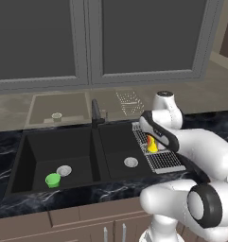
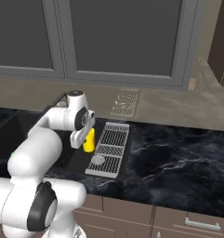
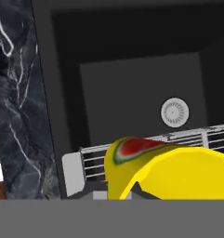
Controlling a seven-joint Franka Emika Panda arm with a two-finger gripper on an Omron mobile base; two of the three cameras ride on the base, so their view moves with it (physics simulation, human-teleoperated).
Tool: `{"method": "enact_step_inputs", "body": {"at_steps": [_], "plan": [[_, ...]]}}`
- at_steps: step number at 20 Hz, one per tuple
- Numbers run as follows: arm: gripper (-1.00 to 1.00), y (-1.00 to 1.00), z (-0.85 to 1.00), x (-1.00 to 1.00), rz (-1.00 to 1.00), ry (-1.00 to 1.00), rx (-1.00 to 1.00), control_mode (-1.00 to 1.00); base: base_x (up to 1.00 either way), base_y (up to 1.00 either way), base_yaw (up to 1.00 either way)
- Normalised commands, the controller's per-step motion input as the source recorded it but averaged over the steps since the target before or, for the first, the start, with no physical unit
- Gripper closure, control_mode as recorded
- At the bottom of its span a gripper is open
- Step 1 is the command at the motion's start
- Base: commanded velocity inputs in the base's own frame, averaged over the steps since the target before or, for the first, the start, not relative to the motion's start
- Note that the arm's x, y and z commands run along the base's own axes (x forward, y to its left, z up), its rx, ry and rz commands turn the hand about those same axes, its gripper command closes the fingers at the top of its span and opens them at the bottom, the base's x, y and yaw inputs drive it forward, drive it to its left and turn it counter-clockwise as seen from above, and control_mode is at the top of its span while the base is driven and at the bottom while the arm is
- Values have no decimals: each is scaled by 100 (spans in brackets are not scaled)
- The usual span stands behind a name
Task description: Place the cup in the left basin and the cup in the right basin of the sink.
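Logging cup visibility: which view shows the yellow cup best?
The hand view: the yellow cup fills its lower half, watermelon print visible. Both base views show a good part of it below the gripper, above the rack.

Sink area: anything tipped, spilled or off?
No spill or damage shows. The green cup sits upright in the left basin by its drain. The yellow cup is over the wire rack at the end effector, watermelon print showing; it is gripped. The right basin holds no cup.

Two cups here: one green cup (image 1: 53, 179), one yellow cup (image 1: 152, 144). Two silver drains, one drying rack (image 2: 109, 149), one faucet (image 1: 95, 113).
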Motion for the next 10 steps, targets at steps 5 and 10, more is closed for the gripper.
{"method": "enact_step_inputs", "body": {"at_steps": [5,10], "plan": [[100,48,0,51,16,0,0,-100,0,0,0],[100,40,0,43,11,0,0,-100,0,0,0]]}}
